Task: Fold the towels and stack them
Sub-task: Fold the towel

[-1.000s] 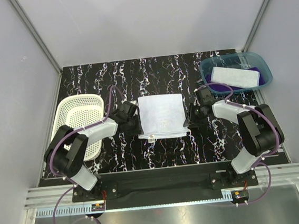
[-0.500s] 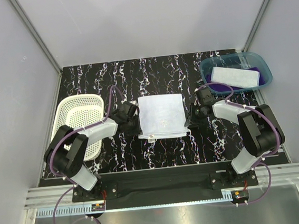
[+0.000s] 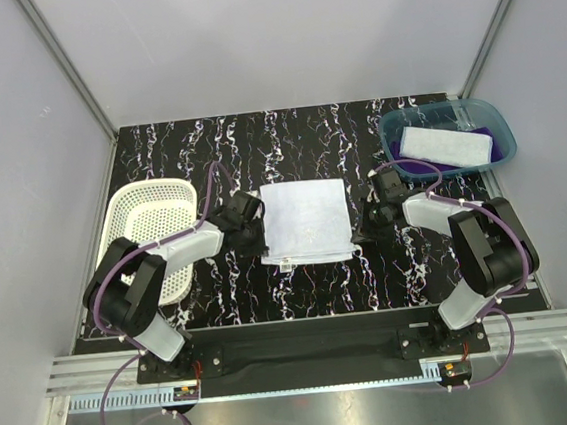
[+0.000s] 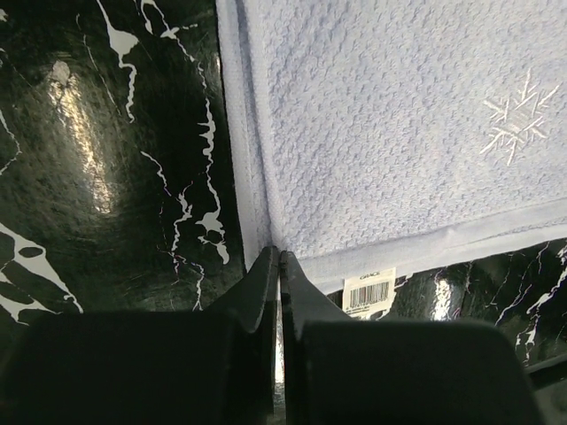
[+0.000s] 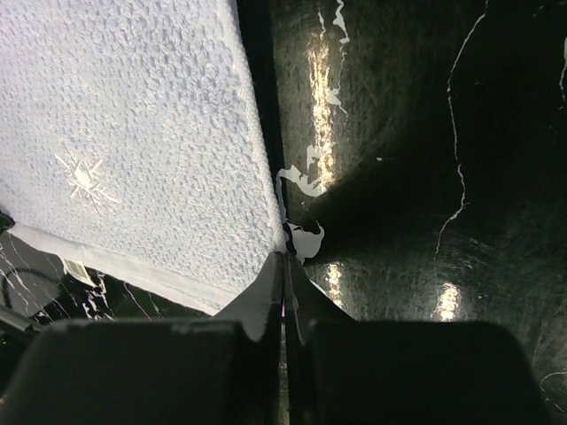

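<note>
A pale blue-white towel (image 3: 307,220) with a stitched snowflake lies folded flat in the middle of the table. My left gripper (image 3: 260,247) is shut at its near left corner. In the left wrist view (image 4: 280,252) the tips pinch the corner of the towel (image 4: 399,133). My right gripper (image 3: 363,235) is shut at the towel's near right edge. In the right wrist view (image 5: 283,257) its tips meet the edge of the towel (image 5: 133,133). A folded light towel (image 3: 445,145) lies on a purple towel (image 3: 415,167) in the teal bin. No bear face shows.
The teal bin (image 3: 434,108) stands at the back right. A white perforated basket (image 3: 150,186) stands at the left edge. A barcode label (image 4: 368,290) hangs from the towel's near hem. Grey walls close in the black marbled table (image 3: 206,140).
Both grippers have closed at the towel's near corners and shifted only slightly. The towel's near right corner has drawn in a little.
</note>
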### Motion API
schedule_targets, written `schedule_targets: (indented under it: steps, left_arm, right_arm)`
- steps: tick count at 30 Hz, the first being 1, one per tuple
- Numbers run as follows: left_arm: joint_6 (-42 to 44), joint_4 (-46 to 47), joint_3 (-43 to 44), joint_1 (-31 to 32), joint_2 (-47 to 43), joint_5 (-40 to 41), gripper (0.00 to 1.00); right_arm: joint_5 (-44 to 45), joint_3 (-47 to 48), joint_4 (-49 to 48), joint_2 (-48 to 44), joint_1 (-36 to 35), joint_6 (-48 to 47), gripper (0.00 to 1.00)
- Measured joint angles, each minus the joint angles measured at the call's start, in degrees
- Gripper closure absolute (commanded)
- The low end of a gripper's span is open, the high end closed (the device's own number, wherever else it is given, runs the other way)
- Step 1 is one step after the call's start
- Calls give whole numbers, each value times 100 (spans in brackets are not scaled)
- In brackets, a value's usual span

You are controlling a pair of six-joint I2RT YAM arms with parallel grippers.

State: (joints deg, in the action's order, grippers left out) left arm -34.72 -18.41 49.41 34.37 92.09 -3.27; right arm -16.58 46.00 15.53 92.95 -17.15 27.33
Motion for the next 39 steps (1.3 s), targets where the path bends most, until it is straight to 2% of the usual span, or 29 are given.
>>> schedule_targets:
  steps: [21,26,29,39]
  left_arm:
    - [111,-935,752,0,-267,48,100]
    - [205,-964,802,0,-271,4,96]
    - [225,-970,802,0,-267,-61,100]
    - [238,-990,817,-15,-166,-120,100]
  right_arm:
    - [-262,354,479,-293,0,-208,100]
    - [-352,382,498,-328,0,-205,100]
    - [-411,382,496,-328,0,-201,100]
    - [-599,417,540,-332,0,-186,100]
